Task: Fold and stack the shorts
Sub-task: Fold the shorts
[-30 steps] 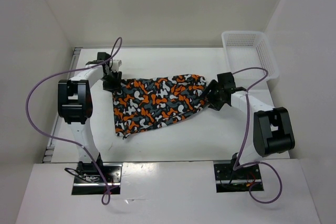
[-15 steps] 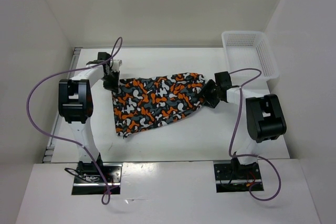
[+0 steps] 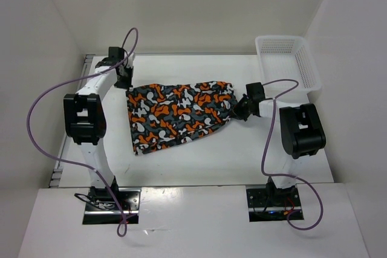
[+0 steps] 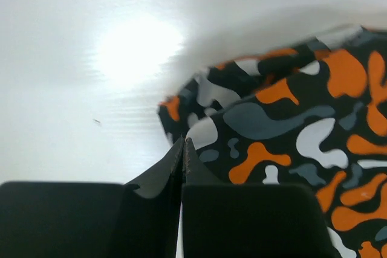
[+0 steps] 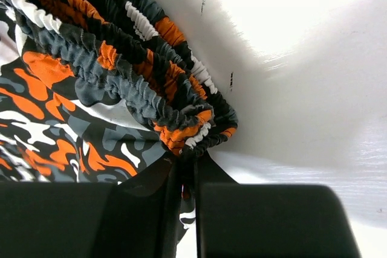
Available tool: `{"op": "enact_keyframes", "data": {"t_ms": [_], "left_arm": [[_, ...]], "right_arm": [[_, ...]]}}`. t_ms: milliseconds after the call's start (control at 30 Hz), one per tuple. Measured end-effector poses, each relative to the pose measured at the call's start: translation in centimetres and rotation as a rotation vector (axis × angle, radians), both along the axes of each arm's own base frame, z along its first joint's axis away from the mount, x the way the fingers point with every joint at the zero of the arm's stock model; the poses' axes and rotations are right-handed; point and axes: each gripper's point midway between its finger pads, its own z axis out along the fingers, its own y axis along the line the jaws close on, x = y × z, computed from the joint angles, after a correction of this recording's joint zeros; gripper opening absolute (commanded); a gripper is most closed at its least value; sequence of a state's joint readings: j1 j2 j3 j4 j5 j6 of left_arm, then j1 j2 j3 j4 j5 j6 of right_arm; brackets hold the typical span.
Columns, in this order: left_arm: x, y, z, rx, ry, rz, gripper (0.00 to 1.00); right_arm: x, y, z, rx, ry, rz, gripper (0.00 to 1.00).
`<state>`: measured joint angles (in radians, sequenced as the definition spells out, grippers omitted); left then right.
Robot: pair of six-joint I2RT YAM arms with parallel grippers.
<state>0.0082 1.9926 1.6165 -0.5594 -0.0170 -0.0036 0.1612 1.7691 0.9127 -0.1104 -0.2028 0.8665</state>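
The shorts [image 3: 178, 116] lay stretched across the middle of the white bench [image 3: 199, 161], slightly nearer its far edge than its near one, printed all over in orange, black, grey and white blobs. They narrowed toward the right edge of the bench, where the gathered elastic waistband bunched together, and widened toward the left edge, with the lowest leg corner reaching toward the near edge. The left gripper [image 3: 125, 81] stood at the far-left corner of the cloth. In the left wrist view its fingers [image 4: 158, 176] were pressed together with their tips right on the hem corner. It appeared to pinch that corner, though the cloth between the tips was too thin to make out surely. A shadow showed on the bench under that corner. The right gripper [image 3: 237, 110] was at the narrow right end. In the right wrist view its fingers [image 5: 148, 185] were clamped shut on the ruffled waistband, whose folds piled up just above the tips. A white mesh basket [image 3: 308, 64] sat in the far-right corner of the bench, well apart from the shorts. A purple cable [image 3: 42, 104] looped out from the left arm beyond the left edge of the bench.
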Motion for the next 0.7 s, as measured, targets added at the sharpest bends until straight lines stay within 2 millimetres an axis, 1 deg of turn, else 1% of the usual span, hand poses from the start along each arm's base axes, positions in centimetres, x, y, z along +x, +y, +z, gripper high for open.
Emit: {"op": "enact_keyframes", "data": {"t_ms": [67,100,167,233,300,333,367,400,500,567,633,700], "left_arm": [[0.9,1.0,0.0,0.024,-0.016,0.026,0.00],[1.4,1.6,-0.2,0.035,-0.019,0.040,0.00],[2.1,2.4,-1.1,0.052,-0.010,0.061,0.01],[2.2,2.9,-2.4,0.064,0.016,0.071,0.15],[1.7,3.1,-3.6,0.070,0.054,0.075,0.34],[1.4,3.1,-4.0,0.070,0.067,0.074,0.41],[1.0,3.1,-4.4,0.070,0.081,0.075,0.51],[0.6,3.1,-4.7,0.071,0.094,0.071,0.56],[-0.5,2.6,-5.3,0.063,0.136,0.063,0.64],[-1.2,2.4,-5.2,0.051,0.160,0.056,0.67],[-1.9,2.0,-4.3,0.030,0.172,0.045,0.70],[-2.6,1.7,-3.0,0.002,0.168,0.037,0.70]], "right_arm": [[0.0,0.0,0.0,0.000,0.000,0.001,0.06],[0.1,0.0,0.0,0.000,0.000,0.000,0.06],[0.1,0.0,0.0,-0.003,-0.002,0.000,0.05],[0.1,-0.1,0.0,-0.009,-0.004,-0.001,0.03],[0.2,-0.2,0.0,-0.020,-0.009,0.002,0.03],[0.2,-0.3,0.1,-0.028,-0.014,0.004,0.03],[0.2,-0.5,0.1,-0.038,-0.018,0.003,0.03],[0.2,-0.5,0.1,-0.048,-0.021,0.005,0.03],[0.2,-0.9,0.3,-0.082,-0.028,0.007,0.03],[0.1,-1.2,0.4,-0.104,-0.031,0.005,0.03],[0.1,-1.2,0.6,-0.123,-0.036,0.007,0.03],[0.2,-1.1,0.9,-0.141,-0.047,0.016,0.02]]}}
